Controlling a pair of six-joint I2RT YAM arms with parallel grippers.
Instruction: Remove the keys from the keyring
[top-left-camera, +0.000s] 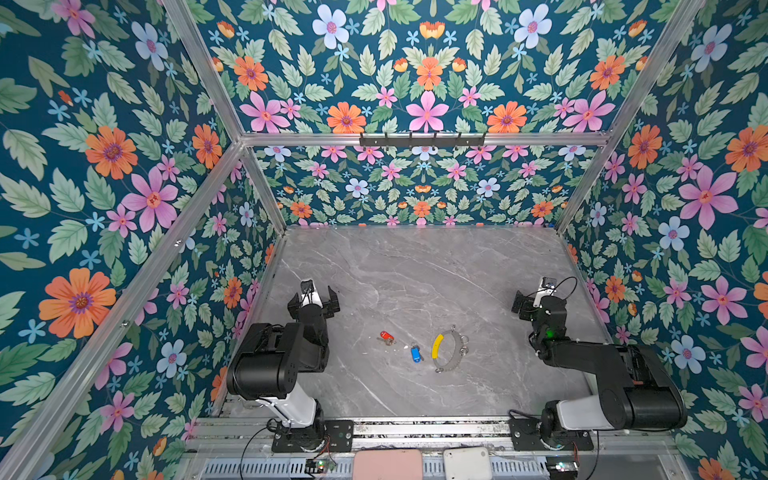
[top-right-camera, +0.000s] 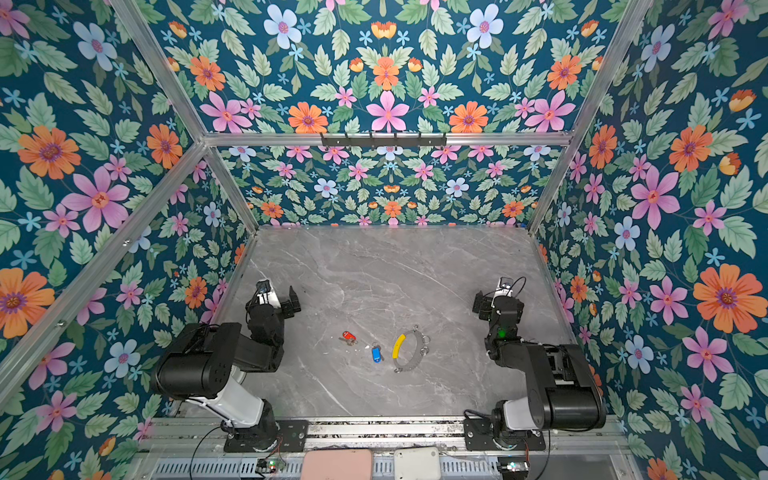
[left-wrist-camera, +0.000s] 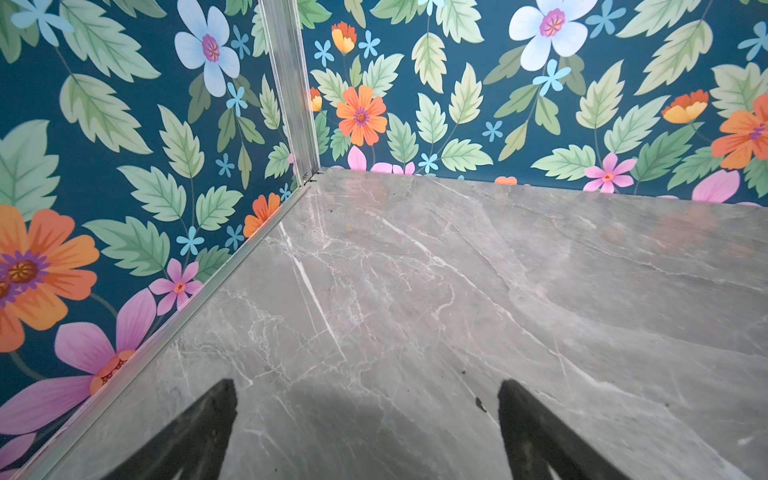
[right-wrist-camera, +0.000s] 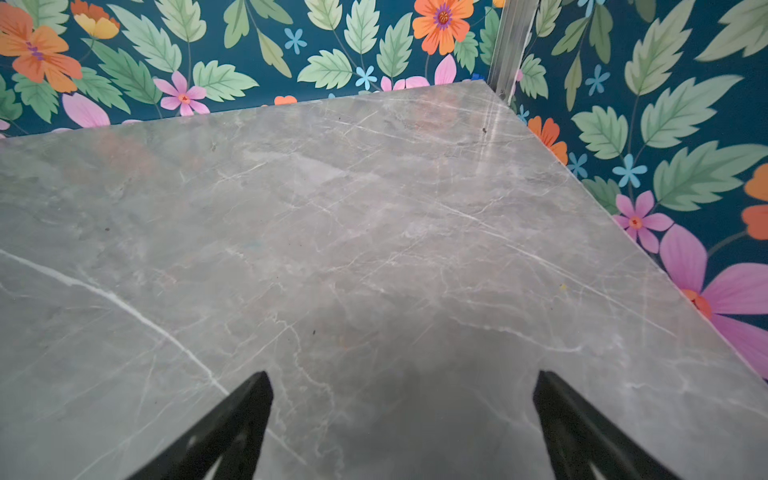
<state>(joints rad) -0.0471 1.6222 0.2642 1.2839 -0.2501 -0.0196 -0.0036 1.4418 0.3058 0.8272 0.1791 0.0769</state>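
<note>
In both top views the keyring (top-left-camera: 457, 358) (top-right-camera: 412, 360), a grey ring with a yellow arc, lies flat on the marble table (top-left-camera: 415, 270) (top-right-camera: 374, 270). Both keys lie apart from it. The blue-tagged key (top-left-camera: 415, 353) (top-right-camera: 376, 354) is just left of the yellow arc. The red-tagged key (top-left-camera: 386, 336) (top-right-camera: 348, 336) is farther left. My left gripper (top-left-camera: 314, 300) (top-right-camera: 272, 301) (left-wrist-camera: 368, 399) stands open and empty over bare table at the left. My right gripper (top-left-camera: 536, 301) (top-right-camera: 496, 303) (right-wrist-camera: 403, 390) stands open and empty at the right. Neither wrist view shows the keys or the keyring.
Flowered walls with aluminium posts close in the table on three sides. A black hook rail (top-left-camera: 422, 140) hangs on the back frame bar. A pink pad (top-left-camera: 386, 463) and a white box (top-left-camera: 465, 462) sit below the front rail.
</note>
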